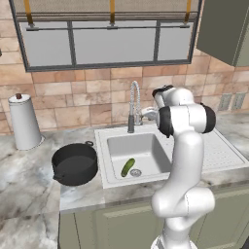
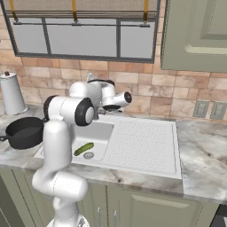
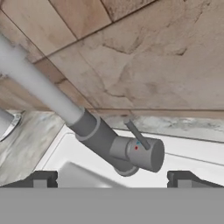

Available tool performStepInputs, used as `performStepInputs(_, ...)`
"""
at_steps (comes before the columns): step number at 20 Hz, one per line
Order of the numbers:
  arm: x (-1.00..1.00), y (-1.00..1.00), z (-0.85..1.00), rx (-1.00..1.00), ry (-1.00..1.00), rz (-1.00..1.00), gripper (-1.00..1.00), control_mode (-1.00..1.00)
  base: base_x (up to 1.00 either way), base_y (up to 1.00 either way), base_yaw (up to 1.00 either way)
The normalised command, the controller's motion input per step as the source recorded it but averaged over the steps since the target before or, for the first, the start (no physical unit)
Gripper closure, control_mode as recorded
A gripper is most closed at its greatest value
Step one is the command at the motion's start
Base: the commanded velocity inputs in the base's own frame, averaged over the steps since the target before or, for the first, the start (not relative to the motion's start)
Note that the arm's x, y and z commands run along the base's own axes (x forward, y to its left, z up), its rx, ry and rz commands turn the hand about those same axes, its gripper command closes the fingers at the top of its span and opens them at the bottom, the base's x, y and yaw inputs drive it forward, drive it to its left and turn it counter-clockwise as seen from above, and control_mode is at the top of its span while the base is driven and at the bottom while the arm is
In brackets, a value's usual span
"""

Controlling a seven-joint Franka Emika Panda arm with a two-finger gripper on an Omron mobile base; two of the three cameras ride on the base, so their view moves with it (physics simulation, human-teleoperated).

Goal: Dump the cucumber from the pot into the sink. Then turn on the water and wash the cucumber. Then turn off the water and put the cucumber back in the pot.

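The bright-green cucumber (image 1: 128, 167) (image 2: 84, 148) lies in the white sink (image 1: 146, 141) (image 2: 99, 128), beside the round drain. The black pot (image 1: 74, 164) (image 2: 24, 131) stands upright on the counter left of the sink, and nothing shows inside it. My gripper (image 3: 112, 180) is open, up at the back of the sink, facing the faucet's grey body (image 3: 100, 138) and its thin lever handle (image 3: 136, 133). The handle sits between and just beyond the two fingertips, untouched. No water is in view at the steel gooseneck faucet (image 1: 133, 104).
A tall white canister (image 1: 24, 121) (image 2: 11, 93) stands at the back left of the counter. The dotted drainboard (image 2: 142, 142) lies right of the basin. The tiled wall is close behind the faucet, with outlets (image 2: 208, 110) to the right.
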Motion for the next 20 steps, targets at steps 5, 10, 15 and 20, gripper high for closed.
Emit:
performStepInputs(5, 0.13, 0.00, -0.11, 0.00, 0.00, -0.02, -1.00, -1.00, 0.00, 0.00, 0.00)
performStepInputs(10, 0.17, 0.00, -0.17, 0.00, 0.00, -0.01, -1.00, -1.00, 0.00, 0.00, 0.00)
performStepInputs(15, 0.17, 0.00, -0.21, 0.00, 0.00, -0.01, -1.00, -1.00, 0.00, 0.00, 0.00)
performStepInputs(20, 0.12, 0.00, -0.14, 0.00, 0.00, -0.01, -1.00, -1.00, 0.00, 0.00, 0.00)
